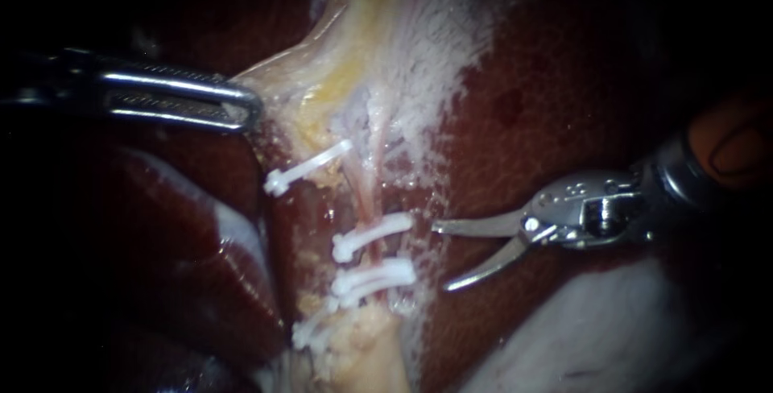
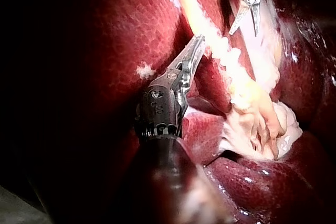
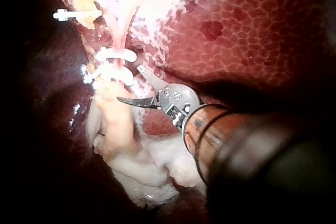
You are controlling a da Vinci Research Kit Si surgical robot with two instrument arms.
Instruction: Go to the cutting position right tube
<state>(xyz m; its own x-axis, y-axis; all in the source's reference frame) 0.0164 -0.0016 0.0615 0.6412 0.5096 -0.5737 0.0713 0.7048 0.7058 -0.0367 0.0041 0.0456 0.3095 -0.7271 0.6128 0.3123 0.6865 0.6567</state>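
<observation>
My right instrument (image 1: 441,256) keeps its two blades open with nothing between them, just beside the white clips (image 1: 374,236) on the right tube (image 1: 368,196), while my left instrument (image 1: 251,109) has its jaws closed on the pale tissue (image 1: 322,63) above.

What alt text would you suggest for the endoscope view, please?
The right instrument, jaws open, sits beside a pale tube crossed by white clips, not yet touching it. The left instrument grips pale tissue higher up, over dark red liver.
</observation>
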